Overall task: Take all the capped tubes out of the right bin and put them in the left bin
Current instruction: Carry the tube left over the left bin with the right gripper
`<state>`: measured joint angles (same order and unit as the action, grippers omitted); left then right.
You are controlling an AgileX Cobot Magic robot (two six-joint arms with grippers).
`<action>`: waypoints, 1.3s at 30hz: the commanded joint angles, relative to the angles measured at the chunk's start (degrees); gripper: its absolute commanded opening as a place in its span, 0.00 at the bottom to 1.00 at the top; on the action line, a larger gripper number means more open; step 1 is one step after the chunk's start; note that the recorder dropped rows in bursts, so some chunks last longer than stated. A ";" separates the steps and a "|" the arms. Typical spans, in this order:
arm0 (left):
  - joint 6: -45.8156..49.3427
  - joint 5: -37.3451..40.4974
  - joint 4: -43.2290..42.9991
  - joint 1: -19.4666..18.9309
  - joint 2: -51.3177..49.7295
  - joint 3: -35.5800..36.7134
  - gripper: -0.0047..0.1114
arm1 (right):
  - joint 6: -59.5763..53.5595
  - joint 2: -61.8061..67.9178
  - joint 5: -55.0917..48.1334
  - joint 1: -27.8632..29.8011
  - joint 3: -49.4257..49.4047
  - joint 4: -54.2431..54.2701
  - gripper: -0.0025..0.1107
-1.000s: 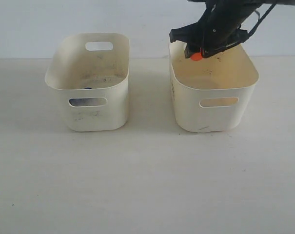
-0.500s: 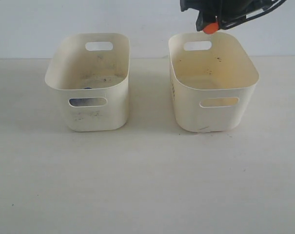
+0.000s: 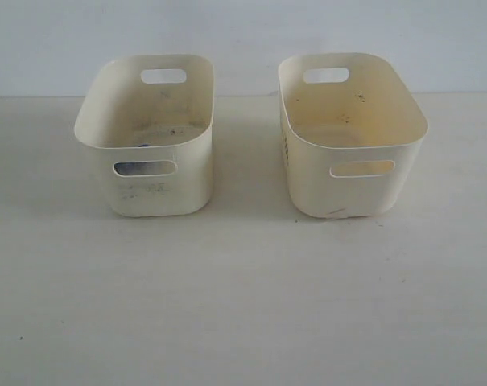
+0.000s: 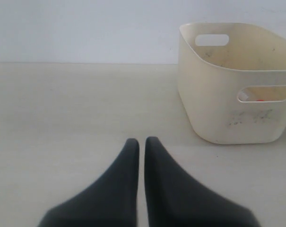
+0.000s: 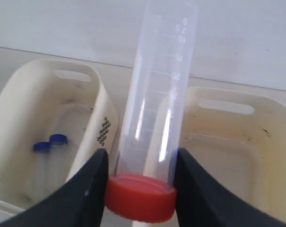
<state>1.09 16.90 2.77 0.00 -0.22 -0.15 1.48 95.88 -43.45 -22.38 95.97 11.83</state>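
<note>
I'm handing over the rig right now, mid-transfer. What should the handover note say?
Left gripper: shut, empty, over the table beside the left bin.
Right gripper: shut on an orange-red-capped tube, above both bins, outside the exterior view.
Done: two blue-capped tubes lie in the left bin.
Right bin: no tubes visible; part of its floor is hidden.
To do: release the held tube into the left bin, then check the right bin.

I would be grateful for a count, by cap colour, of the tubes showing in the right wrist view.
Blue-capped tubes: 2
Orange-red-capped tube, held in the right gripper: 1
Total: 3
</note>
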 commanded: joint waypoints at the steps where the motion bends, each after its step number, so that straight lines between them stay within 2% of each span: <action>1: -0.12 0.03 0.50 0.23 0.22 0.15 0.08 | -2.87 -1.23 4.67 -5.17 0.16 2.07 0.02; 11: -0.12 0.03 0.50 0.23 0.22 0.15 0.08 | -3.48 -0.51 18.56 -16.10 0.16 2.07 0.02; 14: -0.12 0.03 0.50 0.23 0.22 0.15 0.08 | -3.48 1.16 20.95 -18.42 0.16 2.28 0.02; 17: -0.12 0.03 0.50 0.23 0.22 0.15 0.08 | -3.48 5.71 27.81 -20.85 0.16 2.42 0.02; 21: -0.12 0.03 0.50 0.23 0.22 0.15 0.08 | -3.36 10.86 32.75 -22.18 0.16 4.17 0.02; 33: -0.12 0.03 0.50 0.23 0.22 0.15 0.08 | -3.36 20.42 31.76 -22.30 0.16 5.43 0.02; 36: -0.12 0.03 0.50 0.23 0.22 0.15 0.08 | -3.36 21.61 30.71 -22.30 0.16 5.70 0.11; 39: -0.12 0.03 0.50 0.23 0.22 0.15 0.08 | -2.96 22.49 30.12 -22.30 0.16 5.96 0.30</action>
<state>1.09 16.90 2.77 0.00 -0.22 -0.15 -1.43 117.86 -12.86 -44.57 95.97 17.36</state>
